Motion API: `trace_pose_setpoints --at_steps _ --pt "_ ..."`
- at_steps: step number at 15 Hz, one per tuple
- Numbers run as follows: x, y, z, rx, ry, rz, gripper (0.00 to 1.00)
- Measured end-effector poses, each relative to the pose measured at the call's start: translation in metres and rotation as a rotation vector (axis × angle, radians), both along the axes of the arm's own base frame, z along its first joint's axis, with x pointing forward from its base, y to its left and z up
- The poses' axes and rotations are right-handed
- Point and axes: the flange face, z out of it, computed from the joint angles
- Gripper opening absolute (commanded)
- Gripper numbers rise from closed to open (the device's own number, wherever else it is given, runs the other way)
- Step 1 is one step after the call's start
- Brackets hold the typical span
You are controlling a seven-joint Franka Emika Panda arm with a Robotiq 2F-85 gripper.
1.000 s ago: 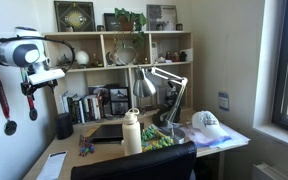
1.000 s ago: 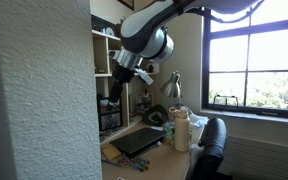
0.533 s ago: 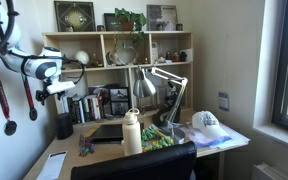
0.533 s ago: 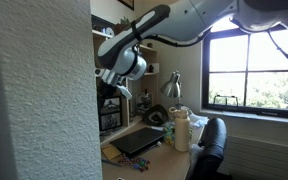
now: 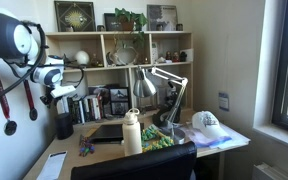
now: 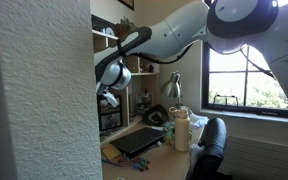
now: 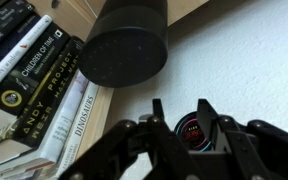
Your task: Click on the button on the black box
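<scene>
Black box point(image 7: 124, 45) near gripper point(image 7: 180, 108) (jaws apart)

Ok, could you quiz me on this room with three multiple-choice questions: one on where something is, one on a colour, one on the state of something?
1. Where is the white bottle?
A on the top shelf
B on the desk
C on the floor

2. What colour is the cylinder beside the books?
A black
B yellow
C white

3. The gripper is:
A shut on a book
B open and empty
C holding the bottle

Answers:
1 B, it stands on the desktop.
2 A, the wrist view shows its black top.
3 B, its fingers stand apart, gripping nothing.
</scene>
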Motion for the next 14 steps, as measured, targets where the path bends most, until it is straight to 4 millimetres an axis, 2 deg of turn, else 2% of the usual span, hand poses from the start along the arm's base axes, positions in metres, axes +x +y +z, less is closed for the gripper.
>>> trace_pose_setpoints --at_steps 1,2,14 --pt "0.002 0.004 -0.003 -0.009 -0.004 0.003 0.02" --pt "0.004 0.006 -0.005 -0.02 -0.006 0.003 0.0" --pt "0.013 0.024 -0.049 -0.091 0.028 0.019 0.0"
